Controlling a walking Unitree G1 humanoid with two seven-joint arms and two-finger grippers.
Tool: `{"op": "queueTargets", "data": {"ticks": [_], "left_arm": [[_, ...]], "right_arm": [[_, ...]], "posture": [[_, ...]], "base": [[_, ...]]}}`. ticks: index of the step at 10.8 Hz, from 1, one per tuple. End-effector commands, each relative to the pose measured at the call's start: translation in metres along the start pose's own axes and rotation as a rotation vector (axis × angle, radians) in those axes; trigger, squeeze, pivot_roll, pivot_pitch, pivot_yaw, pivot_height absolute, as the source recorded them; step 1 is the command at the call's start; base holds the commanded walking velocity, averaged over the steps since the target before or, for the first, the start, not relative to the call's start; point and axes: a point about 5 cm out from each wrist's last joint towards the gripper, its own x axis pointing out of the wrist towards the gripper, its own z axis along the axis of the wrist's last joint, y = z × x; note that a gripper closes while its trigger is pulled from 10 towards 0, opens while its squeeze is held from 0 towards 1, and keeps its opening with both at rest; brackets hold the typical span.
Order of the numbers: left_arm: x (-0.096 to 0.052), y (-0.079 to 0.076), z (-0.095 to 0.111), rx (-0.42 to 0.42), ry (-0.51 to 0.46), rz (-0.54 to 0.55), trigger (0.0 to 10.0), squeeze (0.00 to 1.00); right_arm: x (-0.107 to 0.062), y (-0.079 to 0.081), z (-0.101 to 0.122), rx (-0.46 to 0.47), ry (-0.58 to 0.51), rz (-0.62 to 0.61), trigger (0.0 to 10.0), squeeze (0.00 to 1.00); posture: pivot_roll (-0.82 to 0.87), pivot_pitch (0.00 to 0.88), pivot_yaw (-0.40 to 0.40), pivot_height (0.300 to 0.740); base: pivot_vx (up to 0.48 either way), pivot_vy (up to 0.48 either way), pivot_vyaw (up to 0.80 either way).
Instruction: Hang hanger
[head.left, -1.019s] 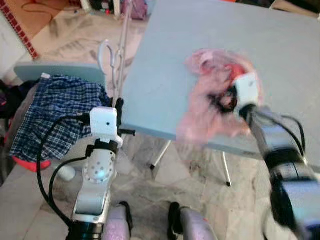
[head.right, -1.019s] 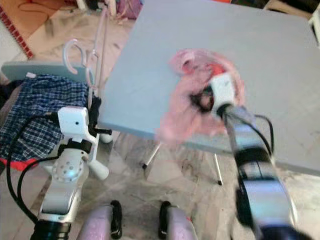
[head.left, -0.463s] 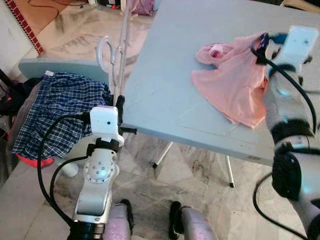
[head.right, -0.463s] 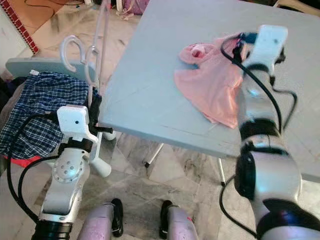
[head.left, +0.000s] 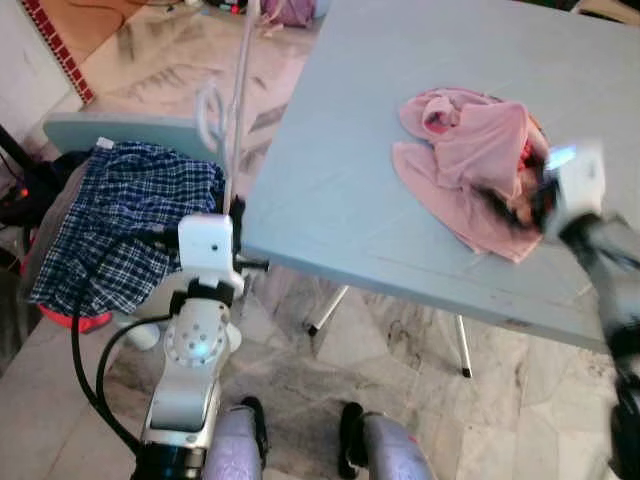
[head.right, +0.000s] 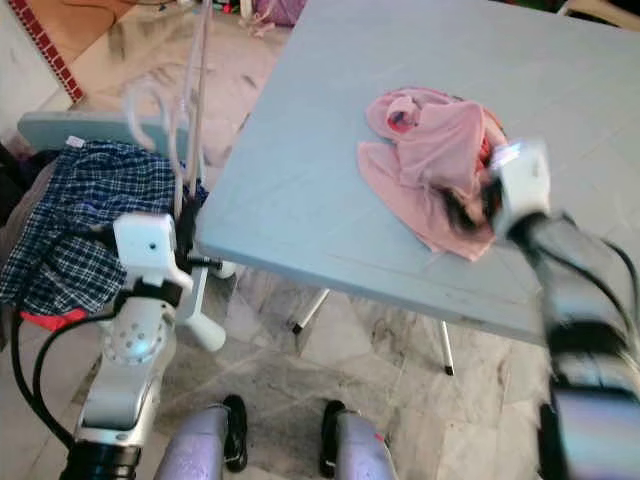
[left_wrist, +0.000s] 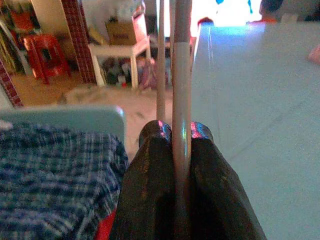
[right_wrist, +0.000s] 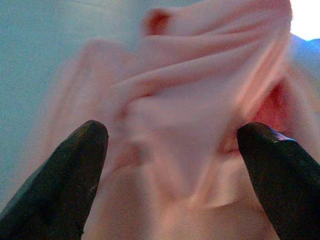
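A pale plastic hanger (head.left: 222, 110) stands upright beside the left edge of the grey table (head.left: 330, 180). Its bar (left_wrist: 181, 75) is pinched between the black fingers of my left gripper (left_wrist: 181, 130), which is shut on it, low by the table's near left corner (head.left: 235, 215). A crumpled pink garment (head.left: 465, 160) lies on the table, with something red showing in its folds. My right gripper (head.left: 530, 200) is blurred at the garment's near right side. Its fingers (right_wrist: 65, 170) are spread open, with the pink cloth (right_wrist: 200, 100) between and beyond them.
A blue plaid cloth (head.left: 120, 220) drapes over a light blue seat (head.left: 110, 130) to the left of the table. The table's thin legs (head.left: 325, 310) stand on marble floor in front of my feet (head.left: 350, 425). Boxes and a low white table (left_wrist: 120, 50) stand farther off.
My right arm, at the garment's far side half a second ago, has moved to its near right side. The garment is more bunched. The left gripper still holds the hanger.
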Motion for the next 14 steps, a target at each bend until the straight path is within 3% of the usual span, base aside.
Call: {"op": "queueTargets", "data": {"ticks": [1, 3, 4, 5, 6, 7, 11, 14], "left_arm": [[-0.001, -0.008, -0.002, -0.010, 0.015, -0.040, 10.0, 0.00], [0.000, -0.007, -0.002, -0.013, 0.010, -0.037, 10.0, 0.00], [0.000, -0.006, -0.001, -0.015, 0.010, -0.031, 10.0, 0.00], [0.001, -0.007, -0.002, -0.015, 0.012, -0.029, 10.0, 0.00], [0.003, -0.009, -0.001, -0.014, 0.013, -0.030, 10.0, 0.00], [0.006, -0.012, 0.000, -0.011, 0.007, -0.028, 10.0, 0.00], [0.006, -0.011, 0.001, -0.017, 0.003, -0.013, 10.0, 0.00], [0.007, -0.013, 0.001, -0.018, 0.004, -0.020, 10.0, 0.00]], "right_arm": [[-0.005, 0.000, 0.008, 0.028, -0.022, 0.072, 10.0, 0.00], [-0.022, 0.026, -0.002, 0.081, -0.017, 0.246, 10.0, 0.00], [-0.023, 0.030, -0.003, 0.164, -0.084, 0.180, 10.0, 0.00], [-0.020, 0.032, 0.000, 0.163, -0.146, 0.072, 10.0, 0.00], [-0.013, 0.027, 0.009, 0.134, -0.240, -0.183, 10.0, 0.00], [-0.012, 0.017, 0.020, 0.132, -0.312, -0.516, 10.0, 0.00], [0.000, 0.053, 0.015, 0.129, -0.283, -0.574, 10.0, 0.00], [0.001, 0.046, 0.018, 0.089, -0.274, -0.616, 10.0, 0.00]], "posture": [[0.03, 0.230, -0.029, 0.740], [0.03, 0.224, -0.030, 0.740], [0.02, 0.224, -0.030, 0.740], [0.02, 0.223, -0.026, 0.740], [0.01, 0.221, -0.022, 0.740], [0.02, 0.215, -0.021, 0.740], [0.02, 0.213, -0.030, 0.740], [0.01, 0.214, -0.031, 0.740]], "base": [[0.000, 0.000, 0.00], [0.000, 0.000, 0.00], [0.000, 0.000, 0.00], [0.000, 0.000, 0.00], [0.000, 0.000, 0.00], [0.000, 0.000, 0.00], [0.000, 0.000, 0.00], [0.000, 0.000, 0.00]]}}
